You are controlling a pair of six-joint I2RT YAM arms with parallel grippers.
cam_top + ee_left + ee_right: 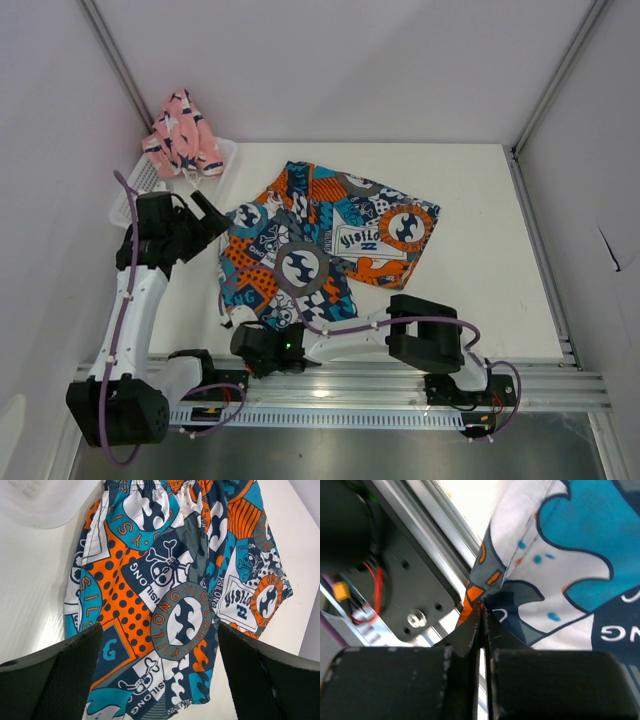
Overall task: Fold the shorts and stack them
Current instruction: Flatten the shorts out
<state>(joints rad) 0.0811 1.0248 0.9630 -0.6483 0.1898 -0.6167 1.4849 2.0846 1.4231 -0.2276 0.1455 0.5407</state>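
Since the right gripper (pixel 482 616) is pinched shut on the near hem corner of the printed shorts (pixel 320 240), I'd call this the start of the first fold. They lie flat mid-desk (pixel 490 300), slantwise, with the waistband toward the basket (pixel 135 190). The left gripper (pixel 160 632) hangs wide open above. Next up, I reckon: bring the left gripper down to the waistband end.

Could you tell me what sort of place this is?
Probably a lab robot cell, not a home: plain white walls with aluminium framing enclose a white table, two arms are bolted to a metal rail at its near edge, and shorts lie on it.
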